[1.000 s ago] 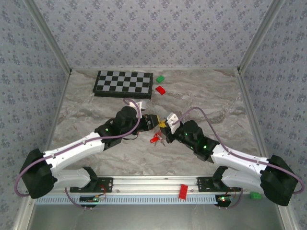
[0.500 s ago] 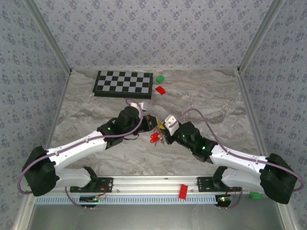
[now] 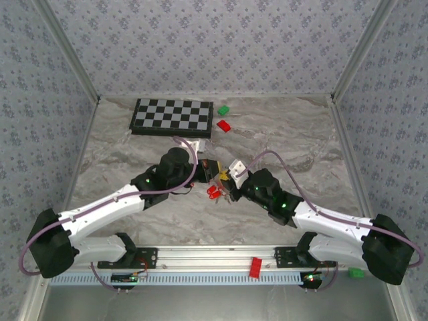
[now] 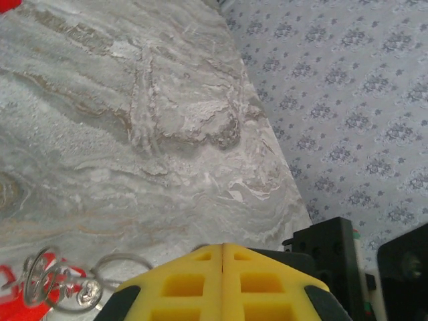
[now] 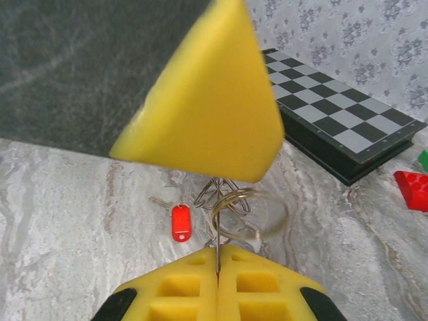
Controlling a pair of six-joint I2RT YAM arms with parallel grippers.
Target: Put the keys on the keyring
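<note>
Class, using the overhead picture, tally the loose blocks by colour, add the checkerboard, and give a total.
Red blocks: 2
Green blocks: 2
Checkerboard: 1
Total: 5

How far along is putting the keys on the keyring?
Done: two keys threaded. In hand: the right hand is shut on the keyring wire, the left hand shut close by. Left: a red key lies on the table beside the ring.
</note>
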